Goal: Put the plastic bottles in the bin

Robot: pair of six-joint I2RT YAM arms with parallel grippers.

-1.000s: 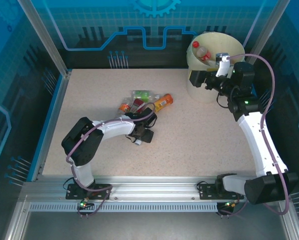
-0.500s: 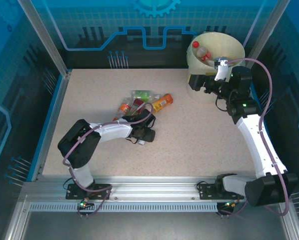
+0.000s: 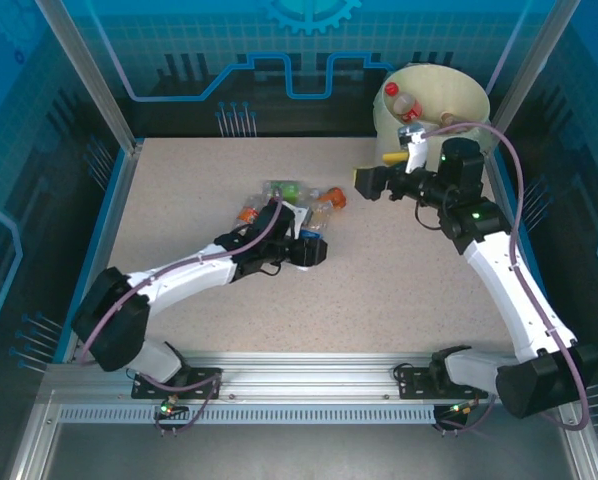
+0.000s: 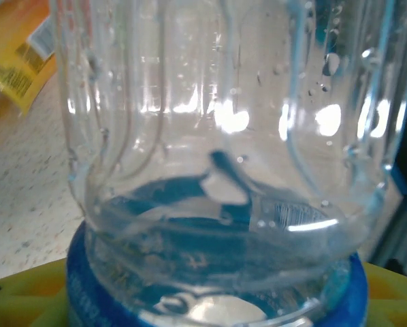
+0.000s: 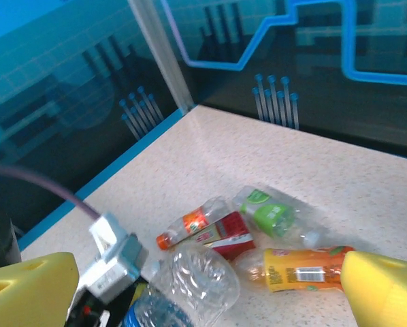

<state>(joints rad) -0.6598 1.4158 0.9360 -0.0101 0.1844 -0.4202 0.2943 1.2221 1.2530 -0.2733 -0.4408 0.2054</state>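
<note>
We see the left gripper (image 3: 314,243) rising above the bottle pile (image 3: 289,205) mid-table, jaws at a narrow gap & pinching a clear bottle (image 4: 224,136) at its blue-labelled end. In the left wrist view its yellow fingers (image 4: 20,300) sit tight vs. the label on both sides. That clear bottle is at the near edge of the pile; whether it rests on the table (image 3: 399,290) or is off it we can't tell. The right gripper (image 5: 207,279) hangs above the table btwn the pile & the bin (image 3: 467,92), jaws spread as wide as they go, nothing in them; its own yellow fingertips (image 5: 387,289) show at the bottom corners of the right wrist view, w/ the pile beyond. Rest of the pile, all lying down & close together: an orange-label bottle (image 5: 299,269) at the right end, a green-label bottle (image 5: 271,211) on the far side, a red-label bottle (image 5: 225,235) in the middle, & a small bottle (image 5: 190,223) w/ an orange cap touching the red-label one at the left end. The bin stands at the far right corner, well apart from the pile, w/ a pale liner. Inside, at its left wall, we make out a red-cap bottle (image 3: 391,90) & a see-through bottle (image 3: 406,104) just beside it; how many more lie in there we can't tell.
</note>
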